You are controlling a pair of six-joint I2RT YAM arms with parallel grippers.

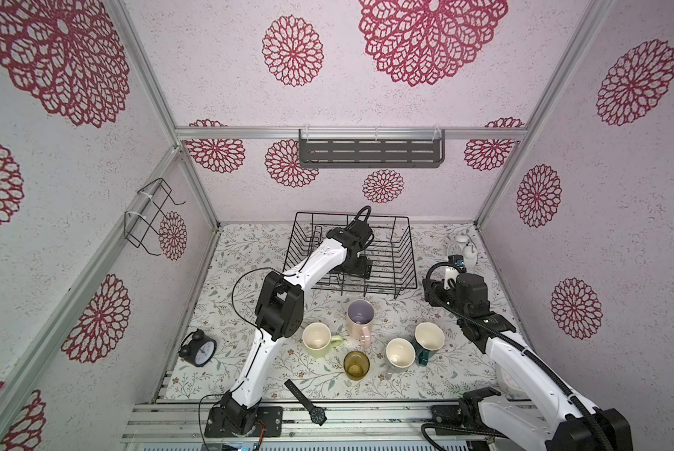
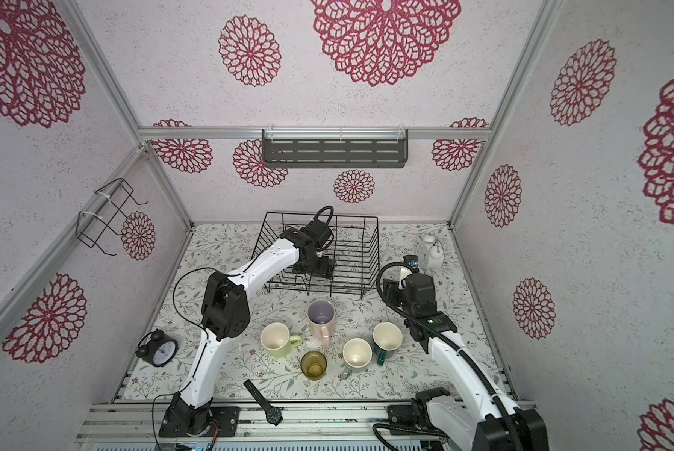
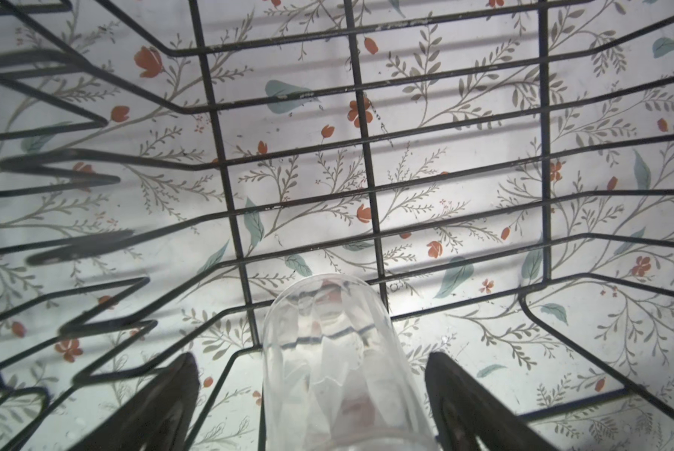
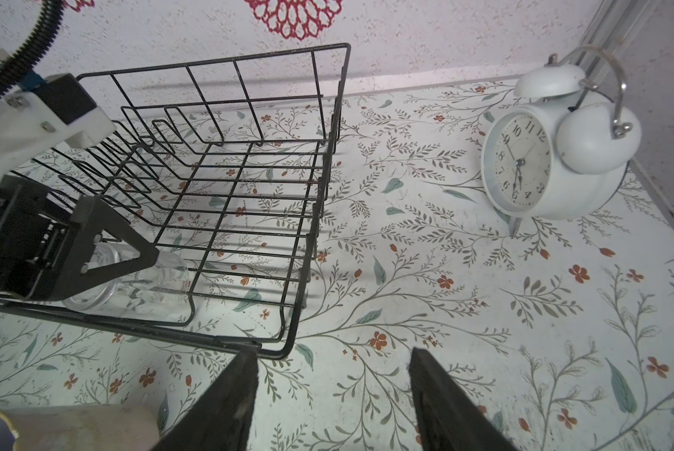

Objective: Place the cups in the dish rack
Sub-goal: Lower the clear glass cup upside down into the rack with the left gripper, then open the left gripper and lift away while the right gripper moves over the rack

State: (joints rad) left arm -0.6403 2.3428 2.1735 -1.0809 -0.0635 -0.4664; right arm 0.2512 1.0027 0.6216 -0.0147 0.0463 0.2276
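The large black wire dish rack point(image 1: 390, 250) stands at the far middle of the floral-patterned counter point(image 1: 229, 265). The left claw point(image 3: 312, 357) reaches down into the rack's near half, to the right of the upright dividers. The small clear glass point(image 4: 147, 285) lies on its side on the rack's floor wires between this claw's fingers. The left wrist view shows the jaws spread wide, with a gap on each side of the glass, so nothing is gripped.

The right claw point(image 4: 333, 353) hangs over bare counter just right of the rack's near right corner. Its jaws are apart and empty.

Five cups stand upright on the counter, nearer than the rack. The tall pink mug with a lilac inside point(image 1: 360, 320) is closest to the rack. The pale yellow-green mug point(image 1: 317, 339) is to its left. The amber glass tumbler point(image 1: 356, 365) is nearer still. The grey mug point(image 1: 399, 353) and the dark teal mug point(image 1: 429, 339) stand side by side to the right.

A white twin-bell alarm clock point(image 4: 542, 164) sits in the far right corner. A black alarm clock point(image 1: 199, 347) sits at the near left, and a black wristwatch point(image 1: 308, 402) lies at the near edge.
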